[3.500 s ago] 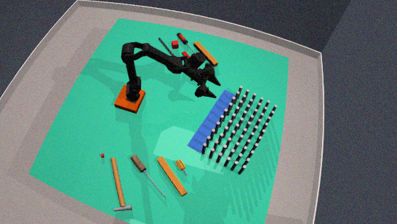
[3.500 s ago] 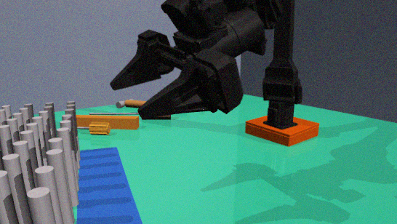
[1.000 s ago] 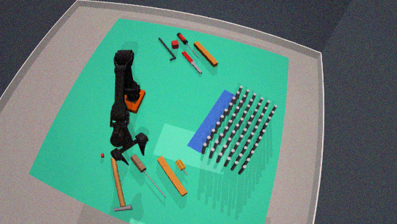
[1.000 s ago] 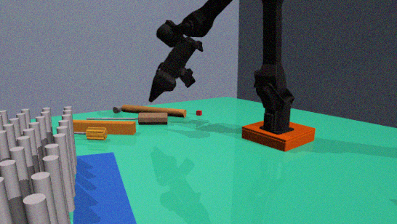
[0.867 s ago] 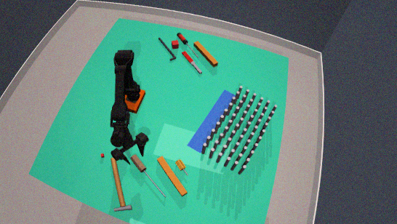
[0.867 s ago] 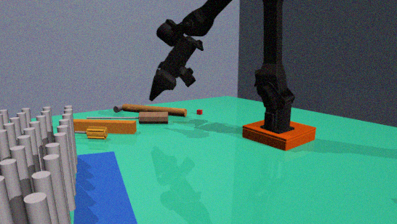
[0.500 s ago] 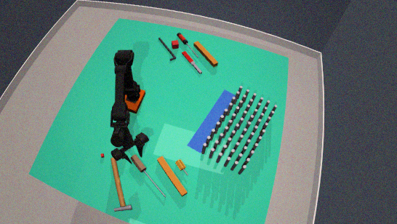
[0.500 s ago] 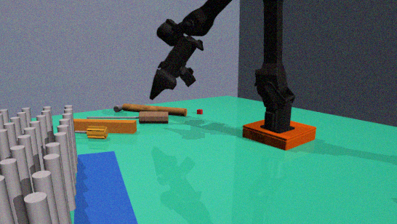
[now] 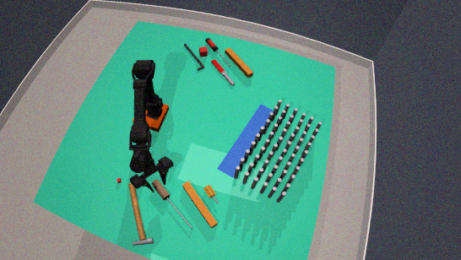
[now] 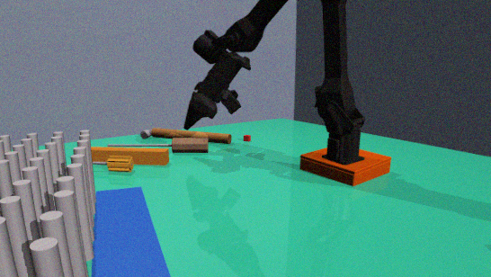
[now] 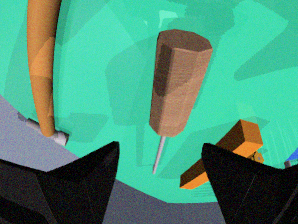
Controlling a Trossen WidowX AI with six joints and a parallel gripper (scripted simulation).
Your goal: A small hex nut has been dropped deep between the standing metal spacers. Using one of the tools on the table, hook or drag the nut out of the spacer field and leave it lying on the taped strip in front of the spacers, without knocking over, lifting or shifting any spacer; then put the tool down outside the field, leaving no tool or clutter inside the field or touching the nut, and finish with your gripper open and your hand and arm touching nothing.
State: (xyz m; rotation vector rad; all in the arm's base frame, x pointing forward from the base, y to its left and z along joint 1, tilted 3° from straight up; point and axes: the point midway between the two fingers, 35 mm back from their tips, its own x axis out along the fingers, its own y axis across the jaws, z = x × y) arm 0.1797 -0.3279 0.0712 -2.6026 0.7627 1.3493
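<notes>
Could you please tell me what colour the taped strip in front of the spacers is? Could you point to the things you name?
The taped strip (image 9: 241,145) (image 10: 123,234) is blue, seen best in the exterior view.
</notes>
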